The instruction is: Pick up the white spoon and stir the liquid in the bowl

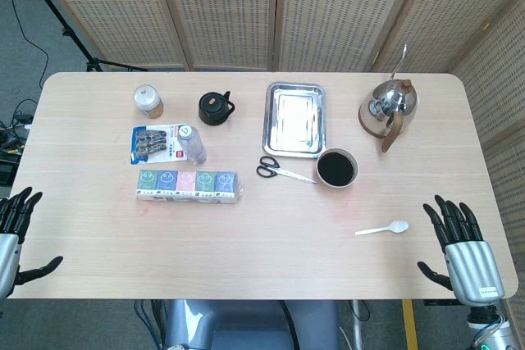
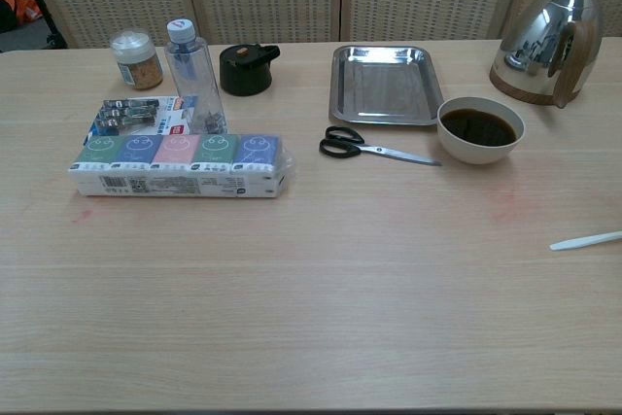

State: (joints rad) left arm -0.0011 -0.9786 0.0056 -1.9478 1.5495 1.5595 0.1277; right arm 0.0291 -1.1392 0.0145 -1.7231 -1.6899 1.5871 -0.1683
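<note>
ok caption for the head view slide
Both hands, left and right, open at table edge; white spoon near bowl of dark liquid.

Silver hands (image 1: 463, 256) (small label) with black fingers (image 1: 449, 217).

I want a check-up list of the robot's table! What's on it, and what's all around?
Surface: pale wooden table, faint reddish marks.
Job's things: white spoon lying flat; bowl of dark liquid.
Clutter: scissors, steel tray, kettle, black pot, jar, bottle, clip pack, tissue packs.
Robot hands: left robot hand and right robot hand open, at table edges.
Cables: on the floor, left.
Surroundings: woven screens.
</note>
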